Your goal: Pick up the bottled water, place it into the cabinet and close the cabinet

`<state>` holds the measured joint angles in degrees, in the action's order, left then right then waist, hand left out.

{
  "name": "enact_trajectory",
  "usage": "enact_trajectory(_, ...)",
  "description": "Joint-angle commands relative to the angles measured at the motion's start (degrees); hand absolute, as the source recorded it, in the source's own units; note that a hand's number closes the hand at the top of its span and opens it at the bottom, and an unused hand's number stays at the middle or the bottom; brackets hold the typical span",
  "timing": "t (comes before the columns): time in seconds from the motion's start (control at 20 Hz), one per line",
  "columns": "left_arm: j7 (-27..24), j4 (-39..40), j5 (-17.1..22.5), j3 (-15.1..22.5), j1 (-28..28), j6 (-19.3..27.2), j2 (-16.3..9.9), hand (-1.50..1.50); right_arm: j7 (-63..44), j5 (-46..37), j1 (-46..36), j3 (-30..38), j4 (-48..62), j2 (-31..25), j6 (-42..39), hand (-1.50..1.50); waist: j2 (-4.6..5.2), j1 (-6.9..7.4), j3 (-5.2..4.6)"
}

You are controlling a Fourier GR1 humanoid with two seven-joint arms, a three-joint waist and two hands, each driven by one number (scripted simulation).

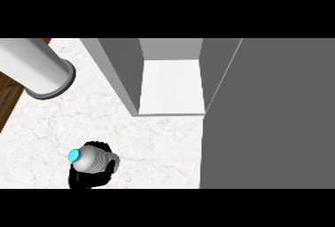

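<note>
The white marbled tabletop [150,133] is my stage. Lower left, my left hand [88,177] curls around the ribbed clear bottled water with its cyan cap [91,159], ready for lifting. Right, the grey cabinet [171,84] stands open to receive it.
</note>
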<state>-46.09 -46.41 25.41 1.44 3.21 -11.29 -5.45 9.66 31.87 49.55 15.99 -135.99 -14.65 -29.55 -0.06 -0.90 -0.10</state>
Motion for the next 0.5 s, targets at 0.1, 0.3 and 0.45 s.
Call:
enact_trajectory(0.1, 1.99, 6.16, 2.54, -4.66, 7.07, -6.62, -7.09, 1.50, -6.71, 6.14, -1.58, -0.96, -11.50, -0.81, 5.64, -1.50, 0.44, 0.38, -0.11)
enact_trajectory(0.3, 5.12, 1.91, 1.94, -4.69, 7.43, -5.87, -10.88, 1.50, -3.09, 9.37, 2.58, 2.73, -10.57, -1.40, 1.80, -1.50, -0.04, 0.06, 0.04)
enact_trajectory(0.45, 5.60, 1.71, -0.14, -2.79, 8.49, -4.31, -9.05, 1.50, -5.78, 8.45, 2.53, 1.58, -13.49, -1.34, 4.63, -1.50, 0.09, 0.15, -0.01)
